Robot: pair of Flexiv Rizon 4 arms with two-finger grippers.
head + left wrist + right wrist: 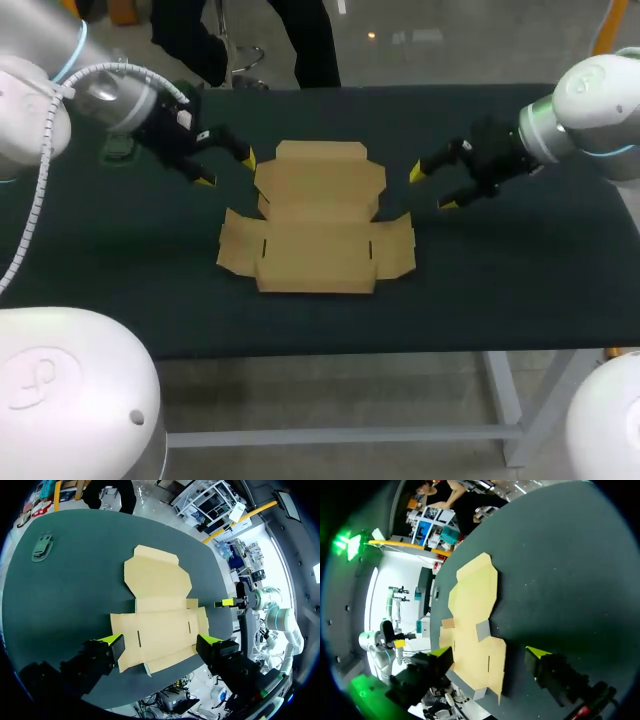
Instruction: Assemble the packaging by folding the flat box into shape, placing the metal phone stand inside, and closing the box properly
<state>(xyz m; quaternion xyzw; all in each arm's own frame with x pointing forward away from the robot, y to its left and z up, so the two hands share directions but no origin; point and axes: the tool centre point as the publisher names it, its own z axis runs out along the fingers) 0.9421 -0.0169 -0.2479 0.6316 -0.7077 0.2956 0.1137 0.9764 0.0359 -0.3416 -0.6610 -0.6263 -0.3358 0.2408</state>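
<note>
**Box still flat, both grippers open beside it**

We see the flat cardboard box (pixel 318 225) lying unfolded in the middle of the frame on the dark table (pixel 520 290). Its narrower lid panel points toward the upper edge of the frame. The wider panel, with its side flaps and two short slits, lies toward the lower edge. The side flaps and small tabs stand up a little, and the rest of the sheet lies flat on the table.

Our left gripper (pixel 226 170) comes in from the upper left of the frame and sits just beside the upper left corner of the box. Its fingers are spread wide and hold nothing. The nearer yellow tip does not touch the cardboard edge. In the left wrist view the box stretches away ahead of the two spread tips, and neither tip presses on it.

Our right gripper (pixel 431 188) comes in from the upper right of the frame and sits near the right side of the lid panel, a little apart from it. It is likewise released, with nothing between its fingers. In the right wrist view the box lies ahead of the open fingers, nearer to one tip than to the other.

The phone stand (pixel 42 547), a small grey-green piece, lies on the table well apart from the box and close to the table's edge. In the head view it sits at the upper left of the frame, mostly hidden behind our left arm, and neither gripper touches it.
</note>
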